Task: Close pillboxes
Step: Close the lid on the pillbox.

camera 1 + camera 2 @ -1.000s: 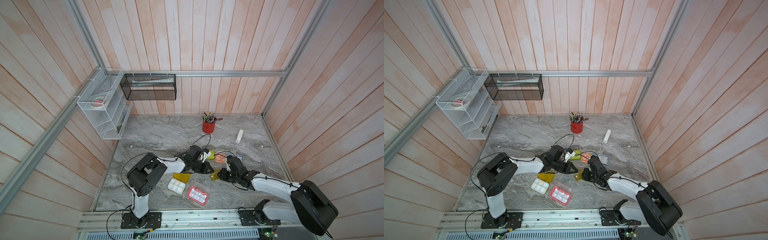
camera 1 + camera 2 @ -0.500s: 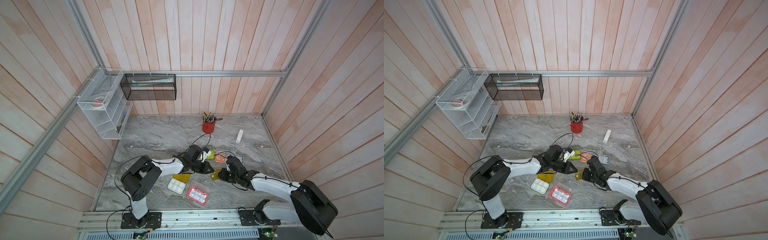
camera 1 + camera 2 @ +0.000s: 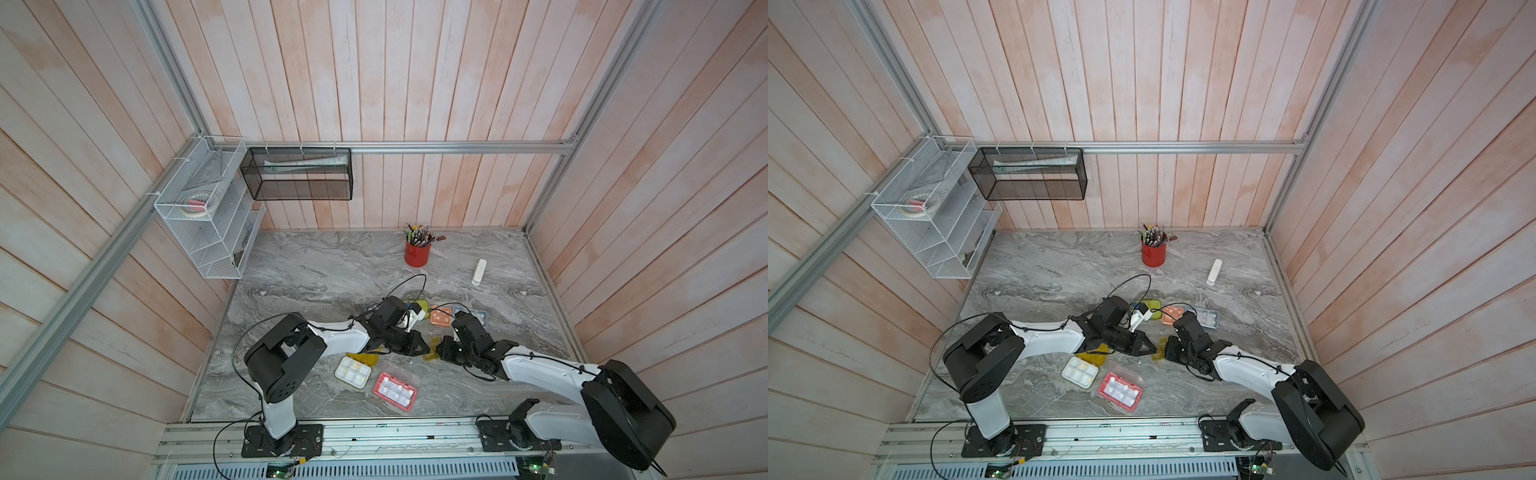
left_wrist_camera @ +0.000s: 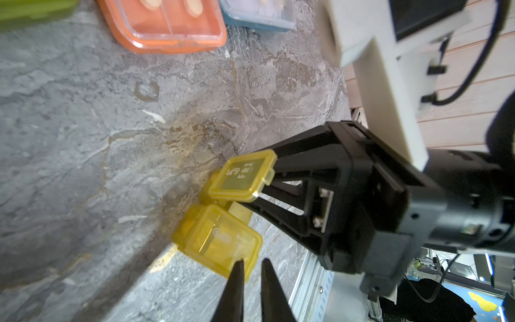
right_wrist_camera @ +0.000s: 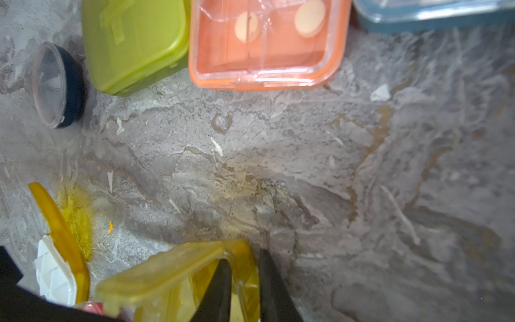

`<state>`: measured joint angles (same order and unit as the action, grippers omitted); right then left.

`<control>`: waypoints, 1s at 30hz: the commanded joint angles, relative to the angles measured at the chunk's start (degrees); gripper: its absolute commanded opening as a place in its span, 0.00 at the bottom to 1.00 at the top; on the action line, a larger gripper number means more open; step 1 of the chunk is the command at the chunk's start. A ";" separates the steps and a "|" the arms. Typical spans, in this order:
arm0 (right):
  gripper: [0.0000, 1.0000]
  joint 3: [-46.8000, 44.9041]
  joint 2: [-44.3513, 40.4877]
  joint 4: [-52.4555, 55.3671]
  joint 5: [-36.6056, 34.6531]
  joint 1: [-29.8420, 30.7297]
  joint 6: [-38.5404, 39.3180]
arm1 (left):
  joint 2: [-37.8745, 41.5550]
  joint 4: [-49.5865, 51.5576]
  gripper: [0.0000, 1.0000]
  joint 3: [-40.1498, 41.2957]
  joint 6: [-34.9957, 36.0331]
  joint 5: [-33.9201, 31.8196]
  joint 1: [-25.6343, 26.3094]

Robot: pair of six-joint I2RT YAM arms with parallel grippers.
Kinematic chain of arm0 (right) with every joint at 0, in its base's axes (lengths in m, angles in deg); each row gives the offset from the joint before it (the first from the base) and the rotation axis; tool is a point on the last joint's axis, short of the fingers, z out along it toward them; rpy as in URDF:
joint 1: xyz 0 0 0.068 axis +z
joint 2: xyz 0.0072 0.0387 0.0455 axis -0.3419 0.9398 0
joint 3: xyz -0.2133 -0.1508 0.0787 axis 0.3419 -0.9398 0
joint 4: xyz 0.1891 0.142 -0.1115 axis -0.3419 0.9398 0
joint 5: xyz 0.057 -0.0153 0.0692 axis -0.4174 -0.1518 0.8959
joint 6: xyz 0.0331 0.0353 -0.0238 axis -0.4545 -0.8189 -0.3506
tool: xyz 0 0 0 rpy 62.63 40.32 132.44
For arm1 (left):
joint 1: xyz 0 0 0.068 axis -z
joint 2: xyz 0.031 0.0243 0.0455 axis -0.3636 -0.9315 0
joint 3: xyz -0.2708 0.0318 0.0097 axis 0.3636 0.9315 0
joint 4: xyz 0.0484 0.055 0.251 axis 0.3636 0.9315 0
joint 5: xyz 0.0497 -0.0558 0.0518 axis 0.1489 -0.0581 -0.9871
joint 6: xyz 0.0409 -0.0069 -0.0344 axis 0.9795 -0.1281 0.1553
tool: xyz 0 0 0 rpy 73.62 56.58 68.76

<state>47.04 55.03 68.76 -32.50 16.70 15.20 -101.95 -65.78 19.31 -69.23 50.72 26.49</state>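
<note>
Right fingers point(image 5: 220, 287) pinch the yellow pillbox point(image 4: 220, 239) on the surface point(image 3: 332, 270), near the orange pillbox point(image 4: 167, 25); one lid point(image 4: 242, 178) stands up. I see left fingers point(image 4: 234, 287) nearly together at its shut end, but I can't tell if they grip.

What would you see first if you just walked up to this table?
Mid-table, the right gripper pinches a small yellow pillbox, and the left gripper sits right beside it. Behind them stands a bright red cup of pencils. An open pink-red pillbox lies near the front edge.
</note>
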 commanded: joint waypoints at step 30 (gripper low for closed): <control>0.20 0.83 -0.13 0.33 -0.11 0.32 -0.09 | -6.16 -0.35 0.15 -2.93 -1.12 -0.43 0.70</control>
<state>47.04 54.74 69.00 -33.09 16.70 15.24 -106.45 -68.12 17.24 -70.35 50.94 26.86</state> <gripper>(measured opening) 0.204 0.153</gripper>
